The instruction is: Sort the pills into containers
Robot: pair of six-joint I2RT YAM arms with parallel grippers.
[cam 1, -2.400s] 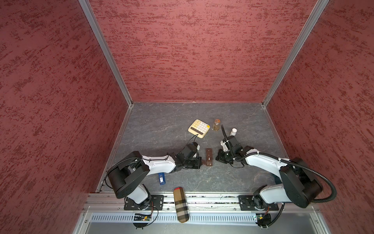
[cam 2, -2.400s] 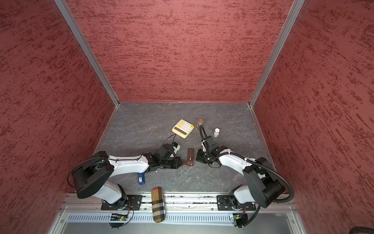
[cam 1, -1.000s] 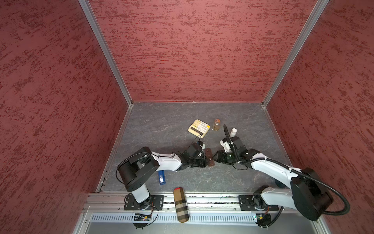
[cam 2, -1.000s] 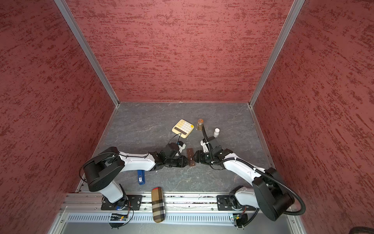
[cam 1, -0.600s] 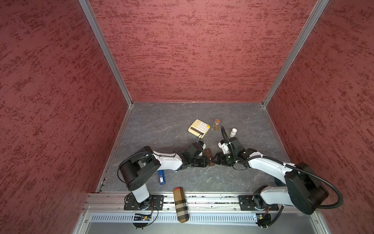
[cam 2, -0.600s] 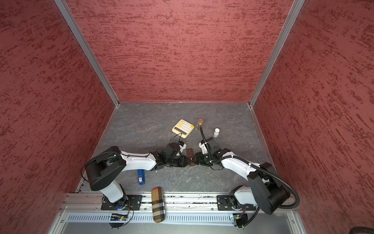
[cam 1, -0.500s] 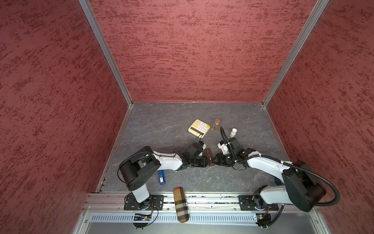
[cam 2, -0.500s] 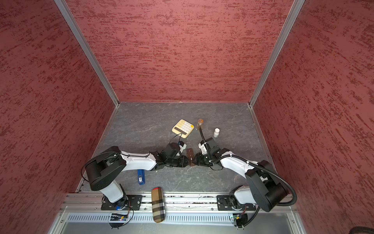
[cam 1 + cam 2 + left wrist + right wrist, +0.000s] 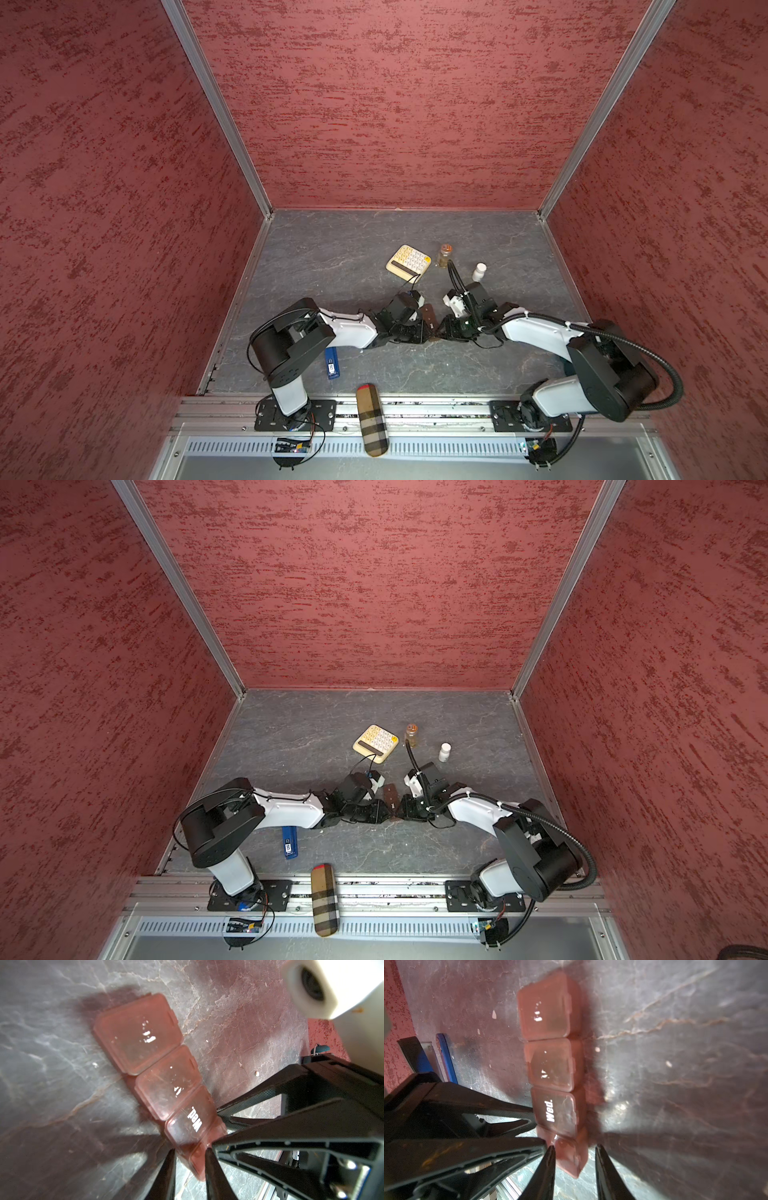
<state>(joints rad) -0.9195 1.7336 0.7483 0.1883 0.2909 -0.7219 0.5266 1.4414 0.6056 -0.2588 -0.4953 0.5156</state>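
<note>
The containers point(image 9: 429, 316) point(image 9: 390, 796) form one brown strip box with shut lids, one marked "Wed." point(image 9: 550, 1113) point(image 9: 194, 1120), lying between the two arms. My left gripper point(image 9: 190, 1152) point(image 9: 419, 332) is part open around the strip's near end. My right gripper point(image 9: 574, 1148) point(image 9: 444, 331) straddles that same end from the other side; one finger touches it and a small gap shows at the other. Tiny white flecks show on the table beside the strip point(image 9: 597, 1049) point(image 9: 668, 1064) point(image 9: 257, 1073).
Behind the arms stand a cream calculator point(image 9: 408, 259), an amber bottle point(image 9: 444, 254) and a small white bottle point(image 9: 479, 272). A blue stick point(image 9: 331, 363) lies near the left arm. A plaid case point(image 9: 372, 419) rests on the front rail.
The right gripper has moved in onto the strip's near end and its jaws have opened around it. The left gripper has opened around it too; earlier the strip lay free between the arms.
</note>
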